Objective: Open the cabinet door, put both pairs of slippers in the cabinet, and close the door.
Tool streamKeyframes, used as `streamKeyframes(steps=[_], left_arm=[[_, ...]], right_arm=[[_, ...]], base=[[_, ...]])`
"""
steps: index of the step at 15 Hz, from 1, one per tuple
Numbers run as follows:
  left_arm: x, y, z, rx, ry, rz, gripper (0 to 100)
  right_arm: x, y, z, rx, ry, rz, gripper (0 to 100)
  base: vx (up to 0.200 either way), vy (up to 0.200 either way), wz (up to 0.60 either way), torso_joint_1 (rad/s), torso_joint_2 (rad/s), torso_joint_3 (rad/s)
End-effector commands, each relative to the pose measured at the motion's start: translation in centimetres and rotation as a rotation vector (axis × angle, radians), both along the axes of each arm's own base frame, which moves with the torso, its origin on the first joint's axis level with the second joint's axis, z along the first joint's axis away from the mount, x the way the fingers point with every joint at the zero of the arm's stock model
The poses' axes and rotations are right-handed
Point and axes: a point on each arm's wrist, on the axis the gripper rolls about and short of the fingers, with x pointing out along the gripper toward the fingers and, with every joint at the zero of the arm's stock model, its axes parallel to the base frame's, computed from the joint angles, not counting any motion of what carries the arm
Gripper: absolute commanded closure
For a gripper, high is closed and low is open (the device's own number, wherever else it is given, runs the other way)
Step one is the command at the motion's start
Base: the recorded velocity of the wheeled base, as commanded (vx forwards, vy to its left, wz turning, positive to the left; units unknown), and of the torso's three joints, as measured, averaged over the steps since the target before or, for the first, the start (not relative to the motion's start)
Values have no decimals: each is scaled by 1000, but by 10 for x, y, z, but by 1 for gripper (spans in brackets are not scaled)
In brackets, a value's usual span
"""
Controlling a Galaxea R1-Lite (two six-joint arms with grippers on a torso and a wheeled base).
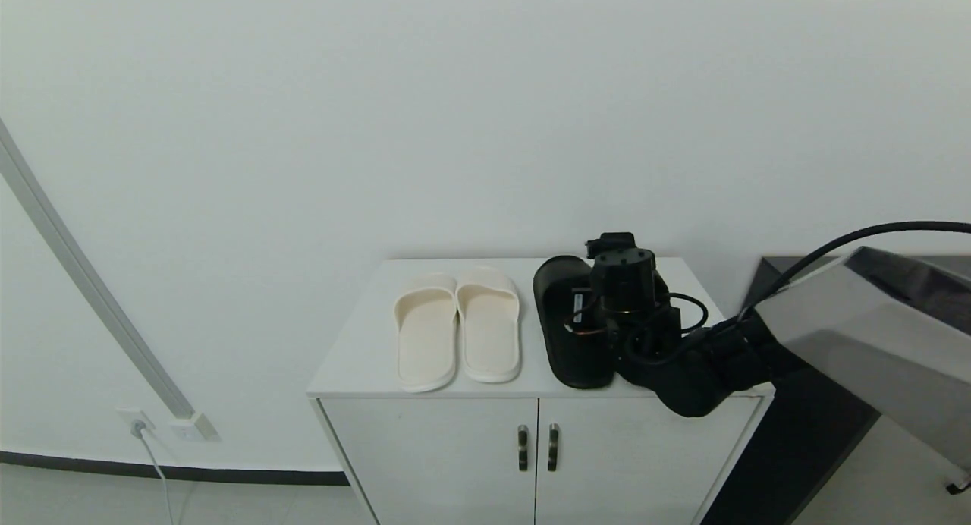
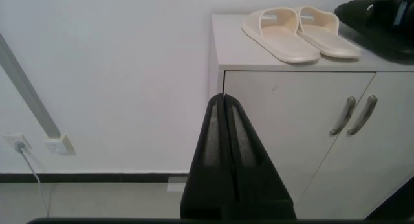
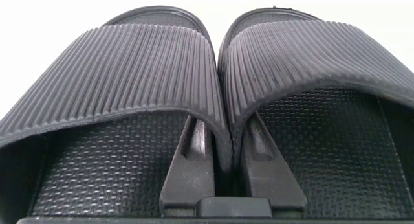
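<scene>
Pinching the touching inner walls of the black slippers [image 3: 149, 75], one finger slid under each strap, the right claw [image 3: 223, 130] looks set to lift the pair as one. They rest at the right end of the cabinet [image 1: 425, 464], on its top surface [image 1: 356, 350]. The cream slippers [image 1: 457, 329] lie side by side on its left half. Both doors [image 1: 630, 457] are shut, so the inside is hidden. The left claw [image 2: 224, 104], pressed together, hangs off the cabinet's left front corner.
</scene>
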Motion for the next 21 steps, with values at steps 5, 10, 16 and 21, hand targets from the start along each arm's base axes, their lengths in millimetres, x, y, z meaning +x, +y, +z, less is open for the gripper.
streamKeyframes(steps=[5,10,16,21], left_arm=[[0,0,0,1,0,2,100],[0,0,0,0,0,2,100],[0,0,0,0,0,2,100],[0,0,0,1,0,2,100]], right_arm=[[-138,-46,62,28,10,374,100],[-196,-85,59,49,54,618,100],[-200,-86,52,46,85,675,100],[-197,-81,48,38,99,679,100]], base=[[0,0,0,0,0,0],[0,0,0,0,0,0],[0,0,0,0,0,0],[-40,0,0,0,0,0]])
